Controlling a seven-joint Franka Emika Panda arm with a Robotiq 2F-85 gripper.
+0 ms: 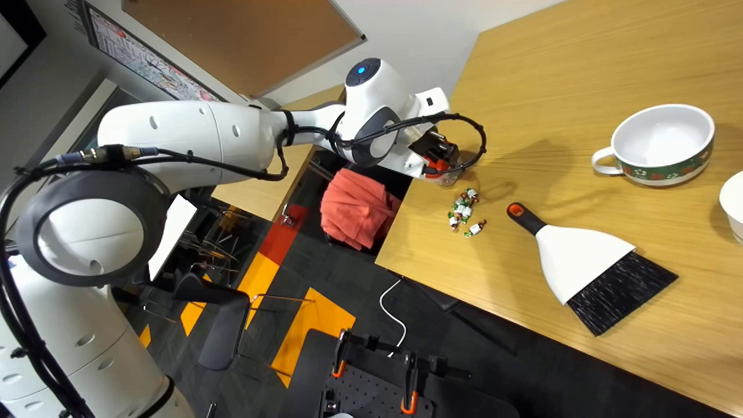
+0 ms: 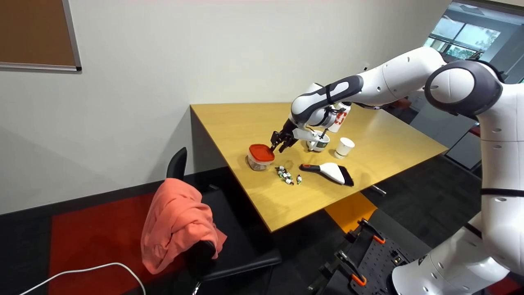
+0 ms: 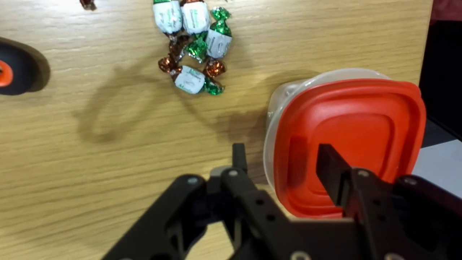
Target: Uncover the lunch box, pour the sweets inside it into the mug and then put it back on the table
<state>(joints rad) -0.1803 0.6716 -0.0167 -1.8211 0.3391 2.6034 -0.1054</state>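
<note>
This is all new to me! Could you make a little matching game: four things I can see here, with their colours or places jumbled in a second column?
Things:
1. Lid
2. Mug
3. Sweets
4. Cloth

Colours or places:
A. Draped over a chair
B. Red, on top of the lunch box
C. Wrapped, lying loose on the table
D. White inside, green band outside

Right pairs: 1-B, 2-D, 3-C, 4-A.

Both exterior views overlooking the table (image 1: 534,75), wrist view close, downward
</note>
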